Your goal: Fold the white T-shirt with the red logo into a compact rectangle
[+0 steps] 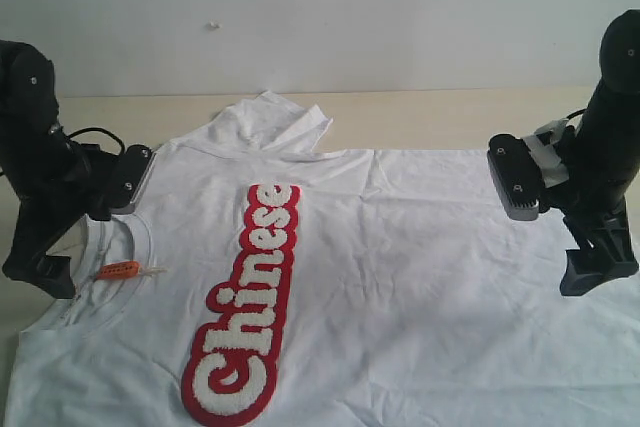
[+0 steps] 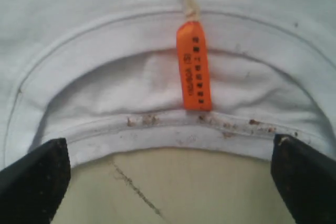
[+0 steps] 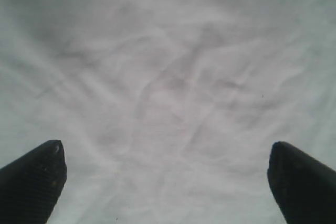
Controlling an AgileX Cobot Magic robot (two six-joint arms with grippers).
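Looking at the white T-shirt (image 1: pixel 420 267) spread face-up on the table (image 1: pixel 450 112), pretty wrinkled, with the red logo (image 1: pixel 250 297) running along the chest. Got a sleeve (image 1: pixel 285 122) flipped up and bunched just past the logo's final "e". Can spot the collar (image 2: pixel 157 124) and orange neck tag (image 2: pixel 194 66) off the letter-tops side of the logo. Seeing the left gripper (image 2: pixel 168 153) over that collar edge, jaws spread wide, nothing pinched. Same deal with the right gripper (image 3: pixel 165 153): well apart from the logo on the letter-bottoms side, over plain cloth, spread wide and gripping nothing.
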